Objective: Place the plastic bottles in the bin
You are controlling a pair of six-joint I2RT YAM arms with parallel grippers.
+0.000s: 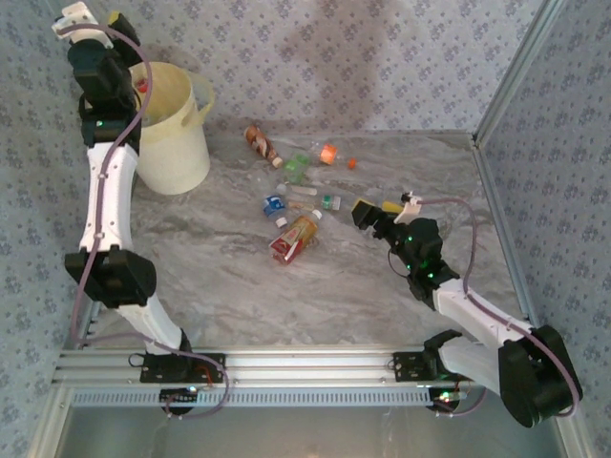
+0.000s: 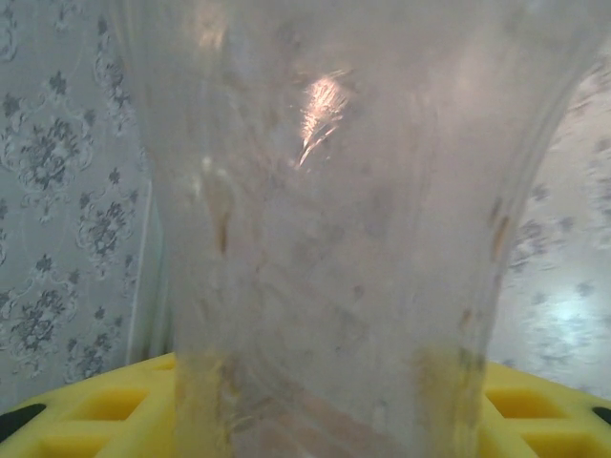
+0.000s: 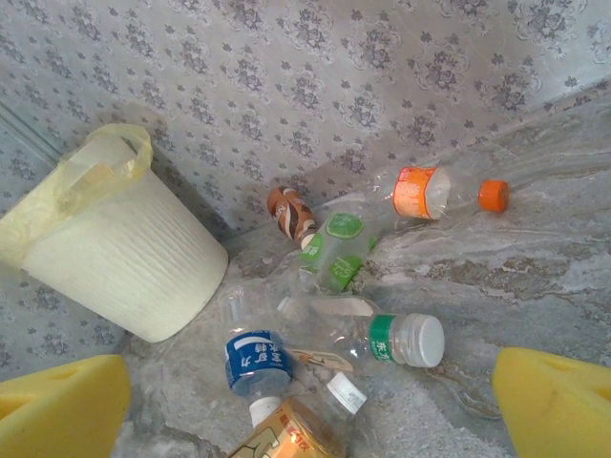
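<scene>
My left gripper (image 1: 132,88) is raised over the rim of the cream bin (image 1: 177,134), shut on a clear plastic bottle (image 2: 325,239) that stands between its yellow pads (image 2: 86,405). My right gripper (image 1: 378,210) hovers open over the table, right of the bottle pile, with nothing between its pads (image 3: 558,401). Lying on the table are a brown bottle (image 3: 289,214), a green-labelled one (image 3: 336,250), an orange-labelled one (image 3: 430,193), a blue-labelled one (image 3: 256,361), a white-capped one with a green band (image 3: 396,339) and a yellow juice bottle (image 1: 294,237).
The bin (image 3: 115,248) stands at the back left against the patterned wall. A metal frame post (image 1: 516,67) and side wall bound the table on the right. Bare marble tabletop (image 1: 220,286) lies in front of the bottles.
</scene>
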